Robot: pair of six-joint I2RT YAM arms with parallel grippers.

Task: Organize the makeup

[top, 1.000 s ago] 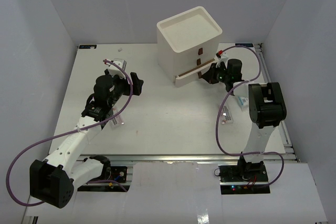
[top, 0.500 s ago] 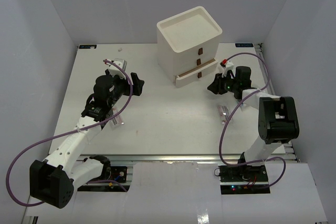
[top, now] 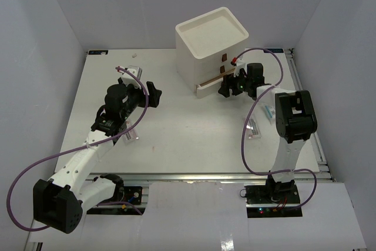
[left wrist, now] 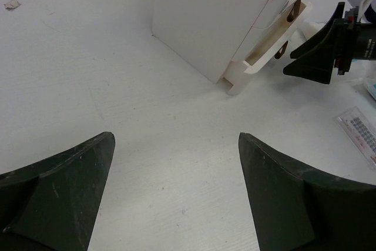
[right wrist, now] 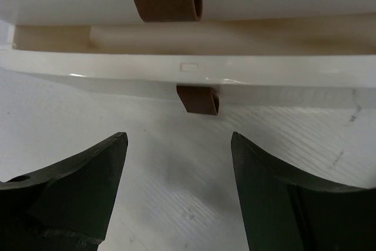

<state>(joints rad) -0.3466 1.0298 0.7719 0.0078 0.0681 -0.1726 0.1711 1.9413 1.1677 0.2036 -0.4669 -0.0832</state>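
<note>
White table (top: 176, 127), grey walls around. Drawer box (top: 208, 39) at 1 o'clock, its bottom drawer (top: 207, 88) part open. Left gripper (top: 154, 93) hangs released at 10 o'clock. Right gripper (top: 228, 89) is spread wide and empty at the drawer front, with the brown handle (right wrist: 198, 99) dead ahead, untouched.

Best move, I reckon: centre on the tab, ease in, pinch square, pull straight so the box stays put.

Count: two handles in my right wrist view. Makeup: one sachet (top: 254, 127) at 4 o'clock, second sachet (top: 130, 135) at 8. No sponges seen.

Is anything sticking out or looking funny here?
Yes. The bottom drawer of the white drawer box sticks out partway, while the two above look shut. The open right hand sits right at its brown handle.
</note>
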